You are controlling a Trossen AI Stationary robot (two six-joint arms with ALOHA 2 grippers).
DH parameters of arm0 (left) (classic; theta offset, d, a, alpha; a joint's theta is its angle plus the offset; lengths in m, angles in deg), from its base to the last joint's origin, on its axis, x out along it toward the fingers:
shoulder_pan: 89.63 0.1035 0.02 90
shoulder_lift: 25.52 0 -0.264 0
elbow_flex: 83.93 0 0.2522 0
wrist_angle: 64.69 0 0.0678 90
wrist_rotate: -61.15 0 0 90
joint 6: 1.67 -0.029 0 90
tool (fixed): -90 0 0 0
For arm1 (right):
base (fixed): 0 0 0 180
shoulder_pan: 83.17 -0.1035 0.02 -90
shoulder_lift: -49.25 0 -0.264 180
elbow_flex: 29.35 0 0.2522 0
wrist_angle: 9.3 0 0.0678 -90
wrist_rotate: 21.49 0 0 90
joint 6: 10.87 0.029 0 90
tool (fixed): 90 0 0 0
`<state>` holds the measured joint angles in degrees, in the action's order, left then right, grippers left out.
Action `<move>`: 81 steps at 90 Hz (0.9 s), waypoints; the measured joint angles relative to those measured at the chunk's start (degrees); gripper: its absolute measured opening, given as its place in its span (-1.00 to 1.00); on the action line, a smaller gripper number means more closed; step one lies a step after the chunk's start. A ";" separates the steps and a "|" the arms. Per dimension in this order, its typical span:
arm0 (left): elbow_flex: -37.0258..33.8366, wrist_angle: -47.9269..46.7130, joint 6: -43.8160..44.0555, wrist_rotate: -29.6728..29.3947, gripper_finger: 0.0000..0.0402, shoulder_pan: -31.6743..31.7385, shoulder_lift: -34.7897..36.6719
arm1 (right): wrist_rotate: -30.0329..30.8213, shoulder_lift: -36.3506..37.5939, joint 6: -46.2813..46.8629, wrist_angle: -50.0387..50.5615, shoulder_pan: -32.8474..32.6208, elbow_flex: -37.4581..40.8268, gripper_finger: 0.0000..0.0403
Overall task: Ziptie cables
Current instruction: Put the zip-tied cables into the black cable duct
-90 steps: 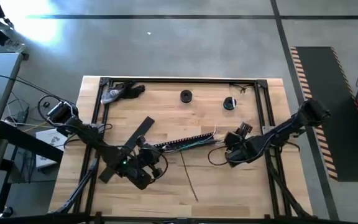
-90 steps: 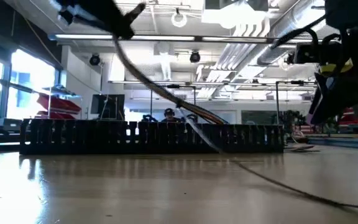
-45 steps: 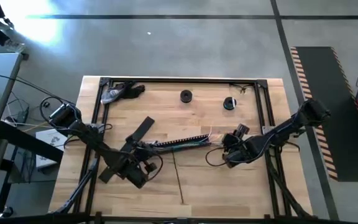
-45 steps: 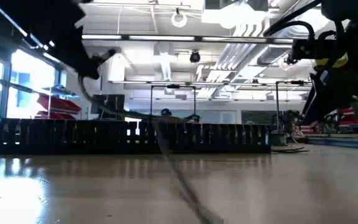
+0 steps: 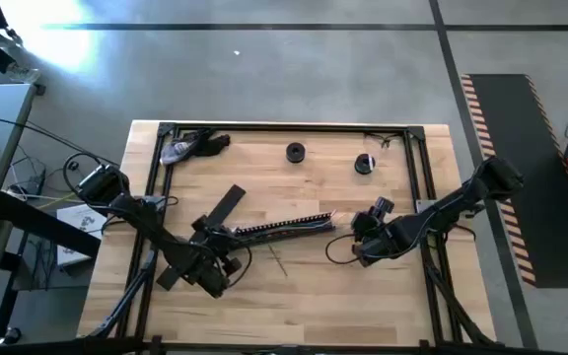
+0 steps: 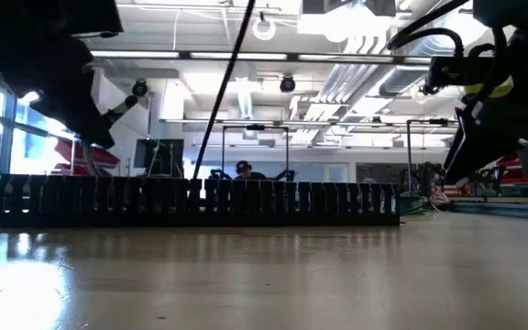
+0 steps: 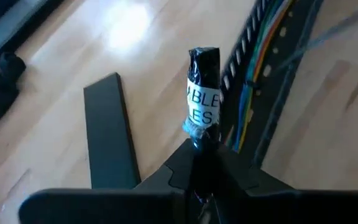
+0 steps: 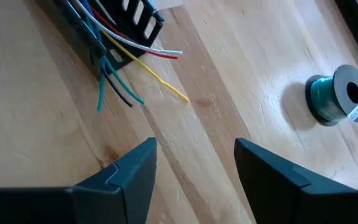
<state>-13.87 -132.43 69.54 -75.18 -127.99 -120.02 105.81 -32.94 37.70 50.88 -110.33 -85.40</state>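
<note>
Left hand: the left hand (image 5: 217, 258) is hovering low over the tabletop (image 5: 294, 296), at the near end of the black slotted channel (image 5: 282, 228); in its wrist view its fingers (image 7: 225, 174) are pinching a bundle of black cable ties with a white printed label (image 7: 204, 93), which is standing upright between them.
Right hand: the right hand (image 8: 194, 165) is hanging over the tabletop just off the channel's other end, its fingers (image 8: 126, 168) standing wide apart with nothing between them.
Cables: the cables (image 8: 114, 53) are lying along the channel, between the two hands; their loose tips, white, red, yellow, green and dark, are fanning out onto the wood just ahead of the right hand. In the left wrist view the coloured strands (image 7: 260, 68) are running along inside the channel, just beside the held bundle.
Flat black strip: a flat black strip (image 7: 107, 130) is lying on the wood close beside the left hand, on the side away from the channel.
Spool: a spool of green wire (image 8: 334, 96) is sitting on the tabletop well beyond the right hand, apart from the cable tips.
Low view: the channel (image 6: 200, 197) is stretching across the tabletop, with a thin dark line (image 6: 223, 87) slanting up from it.
</note>
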 joint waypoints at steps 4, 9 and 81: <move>0.00 -0.84 0.71 0.47 -0.87 -0.26 0.00 | 0.00 0.00 0.00 0.00 0.00 0.00 -0.01; 0.00 -2.34 2.01 1.00 -0.87 -0.62 0.00 | 0.01 0.00 0.00 0.00 0.00 0.01 -0.01; 2.40 -10.89 9.95 17.55 -0.22 -4.39 0.02 | -10.59 -0.04 -22.99 -16.63 0.15 0.01 -0.01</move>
<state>-11.47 -143.32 79.49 -57.62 -132.38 -119.99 95.21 -32.99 14.72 34.25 -110.18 -85.39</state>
